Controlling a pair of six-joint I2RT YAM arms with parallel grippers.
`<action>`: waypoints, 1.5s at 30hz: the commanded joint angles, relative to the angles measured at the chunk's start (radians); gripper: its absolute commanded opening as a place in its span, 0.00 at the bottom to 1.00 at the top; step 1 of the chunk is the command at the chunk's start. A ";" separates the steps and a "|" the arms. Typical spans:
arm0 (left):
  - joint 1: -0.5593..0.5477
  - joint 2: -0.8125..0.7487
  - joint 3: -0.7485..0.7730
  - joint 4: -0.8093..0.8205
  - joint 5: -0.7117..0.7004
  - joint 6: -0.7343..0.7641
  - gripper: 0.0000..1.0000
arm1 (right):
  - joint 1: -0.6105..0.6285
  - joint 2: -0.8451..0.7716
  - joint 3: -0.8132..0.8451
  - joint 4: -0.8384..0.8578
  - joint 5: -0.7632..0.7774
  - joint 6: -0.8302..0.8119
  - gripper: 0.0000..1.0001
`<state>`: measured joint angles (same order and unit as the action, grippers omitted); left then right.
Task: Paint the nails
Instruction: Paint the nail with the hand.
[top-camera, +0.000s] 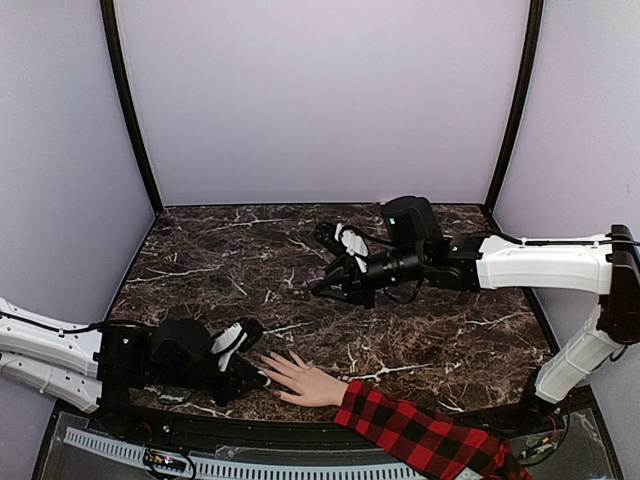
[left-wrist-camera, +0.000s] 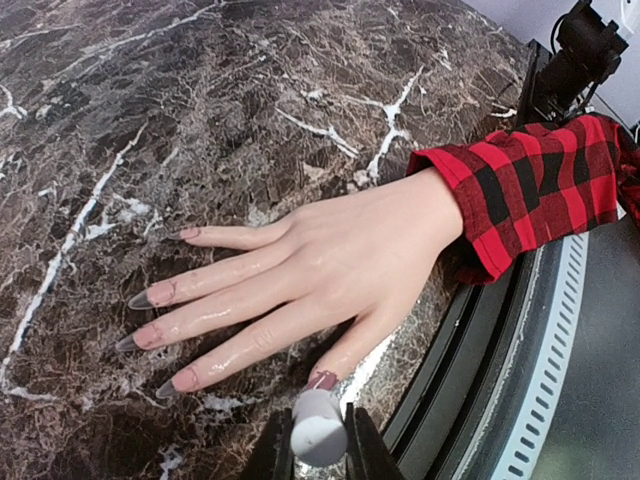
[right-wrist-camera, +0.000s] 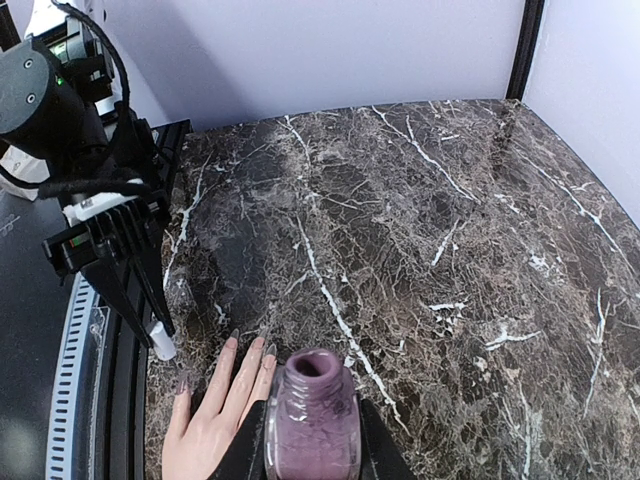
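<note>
Left wrist view: left pincer clenched on white brush cap, with the thumb nail just ahead of it. Other nails fan off view-left. Hand lies flat on counter, fingers toward the left arm, which is nearer. Right pincer grips open polish bottle, well apart. Thumb looks next.

The left arm and right arm have smooth white link shells, black joints and thin black cables, ending in the black left gripper and right gripper.
</note>
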<state>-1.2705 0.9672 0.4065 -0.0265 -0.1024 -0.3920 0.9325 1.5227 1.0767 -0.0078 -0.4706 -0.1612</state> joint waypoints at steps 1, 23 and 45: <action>0.005 0.063 0.004 0.052 0.061 0.017 0.00 | -0.008 0.004 0.007 0.029 -0.003 -0.004 0.00; 0.020 0.066 0.019 -0.062 -0.069 -0.046 0.00 | -0.008 0.001 0.003 0.028 -0.001 -0.004 0.00; 0.020 0.095 0.019 0.079 0.073 0.023 0.00 | -0.008 0.002 0.009 0.025 0.001 -0.008 0.00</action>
<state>-1.2541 1.0527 0.4061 0.0319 -0.0410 -0.3889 0.9325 1.5227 1.0767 -0.0078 -0.4702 -0.1631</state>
